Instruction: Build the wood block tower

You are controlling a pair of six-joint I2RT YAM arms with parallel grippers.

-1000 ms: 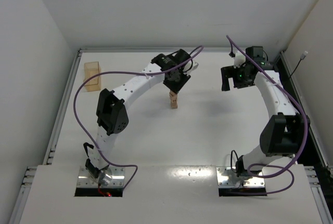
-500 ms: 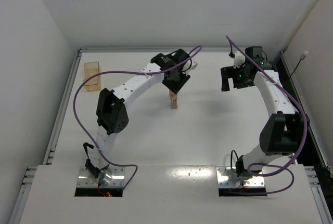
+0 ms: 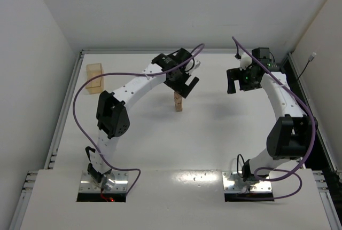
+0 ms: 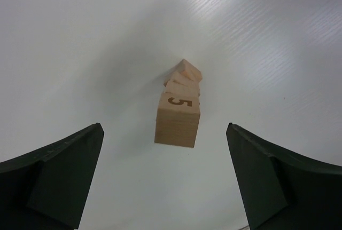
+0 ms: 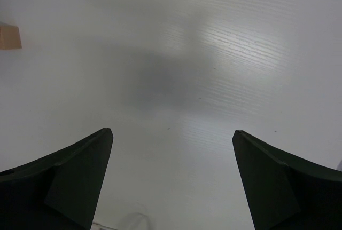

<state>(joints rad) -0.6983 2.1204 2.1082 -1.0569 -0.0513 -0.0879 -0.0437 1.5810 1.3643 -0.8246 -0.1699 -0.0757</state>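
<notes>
We see the left gripper (image 4: 164, 129) wide open and empty, the wood block tower (image 4: 178, 122) (top cube marked 5) below, between its fingers; the right gripper (image 5: 172, 134) is equally wide and empty.

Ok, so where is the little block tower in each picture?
Top external: the wood block tower stands mid-table, just below the left gripper.
Left wrist: middle of the picture, between the open fingers, with the top cube marked 5.
Right wrist: only a tan corner shows at the left edge; I cannot tell if it is the tower.
Shared landmark: the white table.
</notes>
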